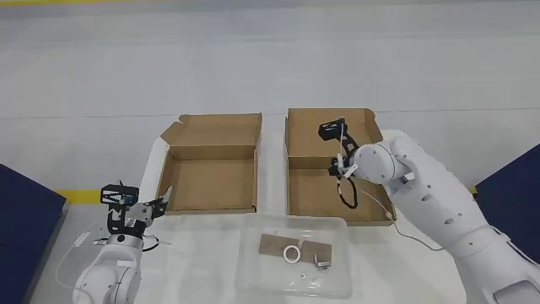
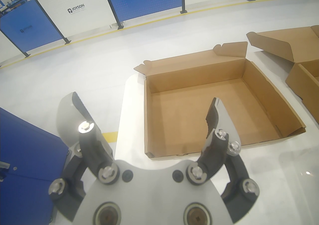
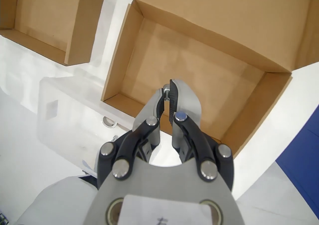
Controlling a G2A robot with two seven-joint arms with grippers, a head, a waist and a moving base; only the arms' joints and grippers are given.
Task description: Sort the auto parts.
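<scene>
My right gripper [image 3: 166, 95] hangs over the right cardboard box [image 3: 199, 61], near its front wall, shut on a small metal bolt [image 3: 166, 91] at its fingertips. From above, this gripper [image 1: 341, 169] sits over the same box [image 1: 316, 198]. My left gripper [image 2: 145, 100] stands open with nothing in it, just left of the left cardboard box [image 2: 199, 111], whose floor is bare. In the top view it [image 1: 162, 198] is level with the front left corner of that box [image 1: 211, 181]. A clear plastic tray [image 1: 278, 274] in front of the boxes holds a white ring [image 1: 292, 254] and a small metal part [image 1: 321, 261].
Both boxes have their lids folded back away from me. A flat cardboard piece [image 1: 274, 245] lies in the tray. The tray [image 3: 62, 101] and part of the white ring [image 3: 109, 122] show beside the right box. Blue panels stand at the table's left and right edges.
</scene>
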